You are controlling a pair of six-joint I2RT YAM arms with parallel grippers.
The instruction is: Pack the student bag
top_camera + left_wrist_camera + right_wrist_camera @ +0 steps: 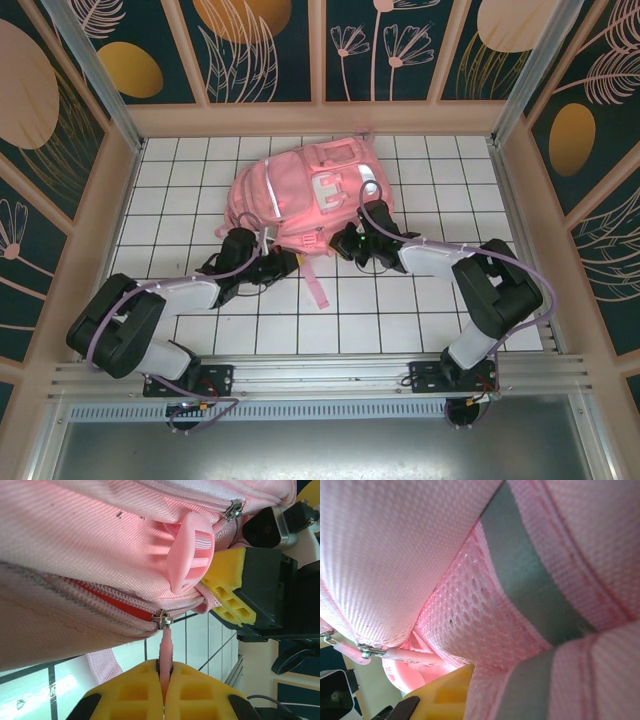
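The student bag [300, 195], a large pink backpack with pale stripes, lies on the white tiled table [400, 310] towards the back. My left gripper [290, 260] is at the bag's near edge. In the left wrist view its yellow pads [135, 695] are shut on the pink zipper pull [165, 645], which hangs from the metal slider [161, 619] of a partly open zipper. My right gripper [345, 243] is at the bag's near right corner, shut on a fold of its pink fabric [490, 690]. One yellow finger [445, 690] shows; the other is hidden behind the fabric.
A pink strap [318, 285] trails from the bag towards the near edge between the two arms. A pink plastic buckle [190, 560] hangs beside the right gripper's yellow pad [230, 587]. Wooden walls [110, 200] enclose the table on three sides.
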